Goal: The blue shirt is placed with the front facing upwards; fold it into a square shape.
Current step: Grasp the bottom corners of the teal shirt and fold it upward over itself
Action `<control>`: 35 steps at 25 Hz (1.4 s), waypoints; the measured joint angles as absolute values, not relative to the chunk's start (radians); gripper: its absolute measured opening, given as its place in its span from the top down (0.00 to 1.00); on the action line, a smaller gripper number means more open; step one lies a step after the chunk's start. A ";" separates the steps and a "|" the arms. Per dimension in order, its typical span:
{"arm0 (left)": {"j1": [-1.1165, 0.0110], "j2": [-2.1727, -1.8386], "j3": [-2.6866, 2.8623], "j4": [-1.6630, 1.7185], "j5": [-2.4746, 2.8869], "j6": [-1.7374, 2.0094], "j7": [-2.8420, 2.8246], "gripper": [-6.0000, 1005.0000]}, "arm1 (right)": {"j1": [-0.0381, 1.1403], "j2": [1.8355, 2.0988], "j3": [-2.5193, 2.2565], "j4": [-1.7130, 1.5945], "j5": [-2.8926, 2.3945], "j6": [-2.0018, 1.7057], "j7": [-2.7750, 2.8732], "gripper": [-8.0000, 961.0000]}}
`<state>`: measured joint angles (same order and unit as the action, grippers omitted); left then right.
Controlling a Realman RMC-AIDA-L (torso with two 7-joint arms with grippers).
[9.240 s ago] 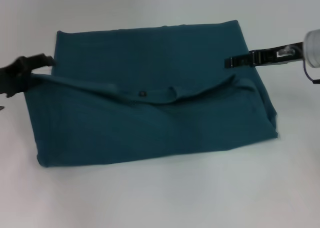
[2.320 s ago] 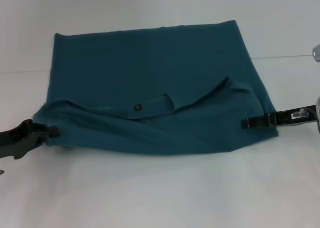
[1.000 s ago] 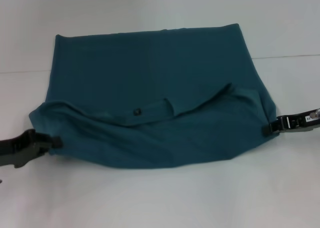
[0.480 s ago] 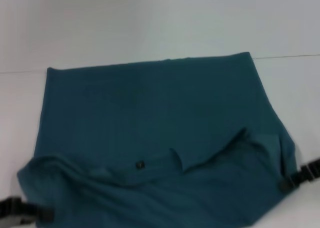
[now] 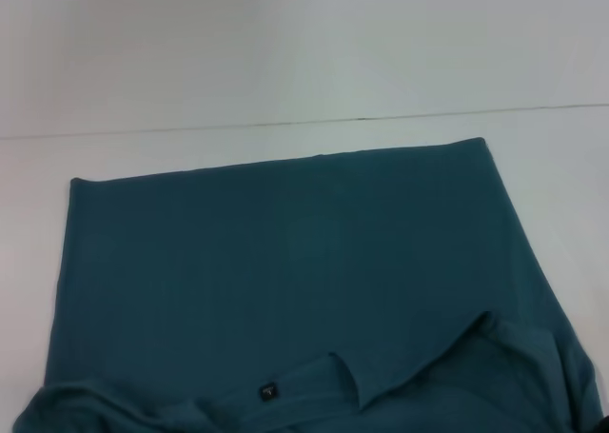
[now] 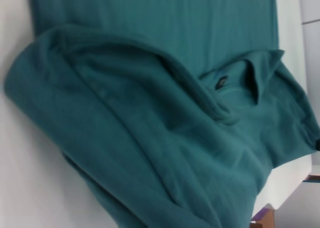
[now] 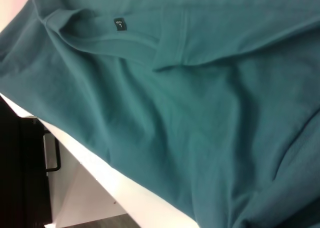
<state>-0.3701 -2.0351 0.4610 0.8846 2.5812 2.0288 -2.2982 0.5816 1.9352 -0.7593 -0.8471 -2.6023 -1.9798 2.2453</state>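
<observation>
The blue shirt fills the lower half of the head view, spread flat on the white table, plain teal side up. Its far edge runs straight across, well short of the thin seam line that crosses the table beyond it. At the near side of the shirt the fabric is bunched and doubled over itself, and there's the collar curling up with the small dark label right beside it.

From the left wrist view, a thick rounded fold of the shirt heaps over the flat layer, with the label tucked in the collar opening. The right wrist view looks across rumpled cloth to the table's white edge, label near the collar band.

Neither gripper shows clearly in any view. The jaws of the right one are nearly shut, most likely on the shirt, but there's no telling how the jaws of the left one stand.
</observation>
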 joint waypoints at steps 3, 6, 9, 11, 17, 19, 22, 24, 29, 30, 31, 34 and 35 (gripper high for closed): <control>-0.384 -2.031 0.449 0.883 2.573 2.018 -2.294 0.94 | 0.579 1.935 -0.749 -0.841 -2.560 -1.982 2.231 0.95; -0.437 -2.013 0.420 0.865 2.559 1.995 -2.309 0.94 | 0.578 1.924 -0.722 -0.831 -2.451 -1.982 2.229 0.95; -0.506 -1.987 0.391 0.826 2.558 1.955 -2.337 0.94 | 0.585 1.902 -0.648 -0.819 -2.348 -1.967 2.242 0.95; -0.557 -1.967 0.381 0.795 2.558 1.916 -2.362 0.94 | 0.589 1.892 -0.587 -0.817 -2.323 -1.924 2.260 0.95; -0.676 -1.933 0.385 0.739 2.558 1.774 -2.436 0.94 | 0.590 1.889 -0.475 -0.815 -2.282 -1.722 2.324 0.95; -0.707 -1.929 0.390 0.730 2.558 1.722 -2.461 0.94 | 0.595 1.891 -0.472 -0.814 -2.254 -1.650 2.344 0.95; -0.740 -1.927 0.393 0.722 2.559 1.638 -2.496 0.94 | 0.614 1.898 -0.478 -0.809 -2.234 -1.549 2.368 0.95; -0.752 -1.931 0.395 0.718 2.561 1.582 -2.513 0.94 | 0.637 1.903 -0.484 -0.795 -2.236 -1.494 2.374 0.95; -0.773 -1.936 0.443 0.662 2.561 1.435 -2.537 0.94 | 0.685 1.913 -0.550 -0.758 -2.261 -1.343 2.383 0.95; -0.778 -1.938 0.455 0.649 2.561 1.401 -2.537 0.94 | 0.693 1.915 -0.568 -0.749 -2.274 -1.308 2.390 0.95; -0.781 -1.941 0.465 0.638 2.560 1.369 -2.537 0.94 | 0.702 1.918 -0.585 -0.740 -2.290 -1.279 2.399 0.95; -0.786 -1.953 0.473 0.631 2.560 1.307 -2.537 0.94 | 0.720 1.926 -0.614 -0.722 -2.337 -1.207 2.420 0.95; -0.787 -1.956 0.473 0.631 2.560 1.294 -2.538 0.94 | 0.724 1.929 -0.620 -0.716 -2.344 -1.185 2.424 0.95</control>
